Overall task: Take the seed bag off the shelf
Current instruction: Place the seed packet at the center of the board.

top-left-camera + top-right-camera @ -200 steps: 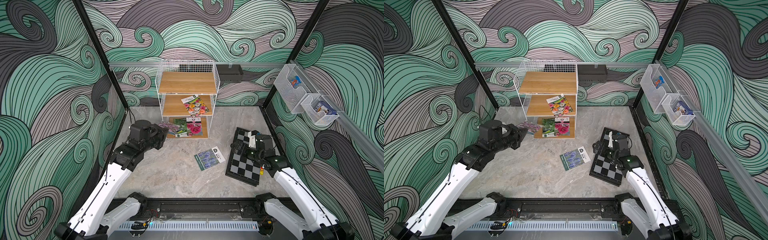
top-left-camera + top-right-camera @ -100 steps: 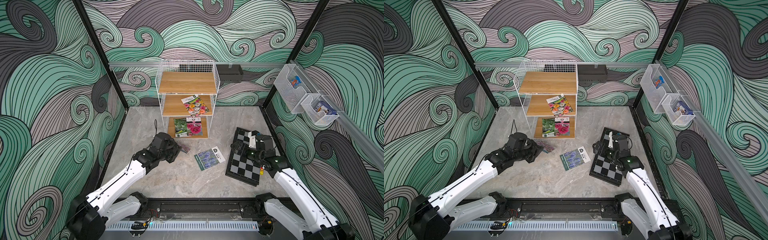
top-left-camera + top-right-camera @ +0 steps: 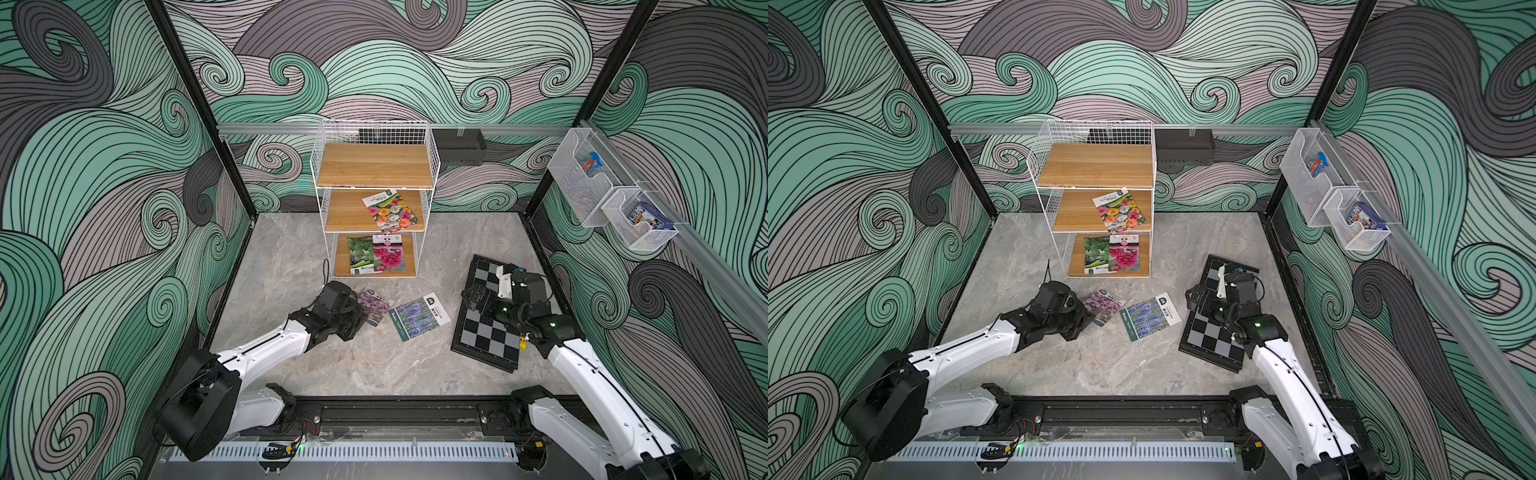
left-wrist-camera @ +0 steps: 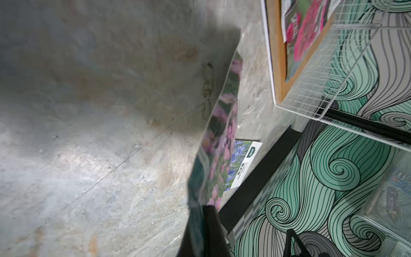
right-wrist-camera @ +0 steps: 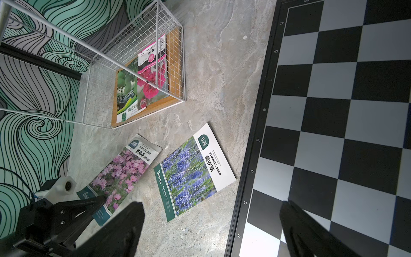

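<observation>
The shelf (image 3: 376, 166) (image 3: 1096, 166) is a white wire rack with three wooden boards at the back of the table. A pink-flower seed bag (image 3: 374, 305) (image 3: 1104, 305) (image 5: 124, 171) is held aslant over the table in front of it. My left gripper (image 3: 360, 318) (image 3: 1086, 320) (image 5: 100, 200) is shut on the bag's near end. In the left wrist view the seed bag (image 4: 219, 142) runs out from my left gripper (image 4: 204, 209). My right gripper (image 3: 471, 297) (image 3: 1196, 297) (image 5: 211, 207) stands open and holds nothing, at the chessboard's left edge.
A blue-flower bag (image 3: 419, 316) (image 5: 191, 171) lies beside the pink one. An orange-flower bag (image 3: 390, 210) rests on the middle board and two bags (image 3: 376, 257) on the bottom board. A chessboard (image 3: 490, 332) lies at the right. Clear bins (image 3: 582, 178) hang on the right wall.
My left arm has swung from the shelf's left side out and down in front of it, bringing the pink-flower bag over the table beside the blue one. The right arm has stayed still.
</observation>
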You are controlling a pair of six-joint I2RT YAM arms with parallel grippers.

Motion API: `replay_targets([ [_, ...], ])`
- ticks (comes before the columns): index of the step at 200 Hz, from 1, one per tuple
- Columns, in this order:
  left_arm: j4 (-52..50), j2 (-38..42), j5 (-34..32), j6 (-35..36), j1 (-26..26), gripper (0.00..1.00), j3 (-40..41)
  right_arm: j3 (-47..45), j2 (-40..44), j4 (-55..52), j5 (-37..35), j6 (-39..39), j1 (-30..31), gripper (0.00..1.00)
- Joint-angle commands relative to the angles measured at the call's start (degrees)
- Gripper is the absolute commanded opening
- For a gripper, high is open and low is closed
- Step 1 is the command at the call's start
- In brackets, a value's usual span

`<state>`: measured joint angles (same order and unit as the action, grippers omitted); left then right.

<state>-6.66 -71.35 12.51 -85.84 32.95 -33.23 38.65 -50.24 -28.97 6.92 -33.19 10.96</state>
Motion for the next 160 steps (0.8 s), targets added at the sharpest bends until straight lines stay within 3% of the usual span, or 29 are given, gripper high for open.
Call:
replay_targets([
  [1,-11.0,0.2,2.4,0.7,0.4,0.3,-3.7,-0.7,-0.1,-0.3,-1.0,0.6,0.3,0.99],
  [18,-21.4,2.4,0.9,1.5,0.6,0.57,-6.3,-0.6,-0.6,-0.2,-1.3,0.6,0.3,0.99],
  [36,-29.6,4.7,-0.2,2.6,0.5,0.78,-8.2,-0.3,-1.4,0.0,-1.6,0.7,0.2,0.99],
  [81,-28.3,7.2,-4.4,5.6,0.5,0.81,-17.4,0.3,-3.3,1.5,-1.6,0.7,0.1,0.99],
  [118,-20.4,-1.5,-10.4,10.3,0.5,0.88,-33.1,0.6,-4.1,1.9,-1.2,0.3,0.3,0.99],
  [160,-4.3,-10.6,-15.8,7.6,0.4,0.93,-38.4,0.5,-3.0,1.8,-1.0,-0.2,0.3,0.99],
])
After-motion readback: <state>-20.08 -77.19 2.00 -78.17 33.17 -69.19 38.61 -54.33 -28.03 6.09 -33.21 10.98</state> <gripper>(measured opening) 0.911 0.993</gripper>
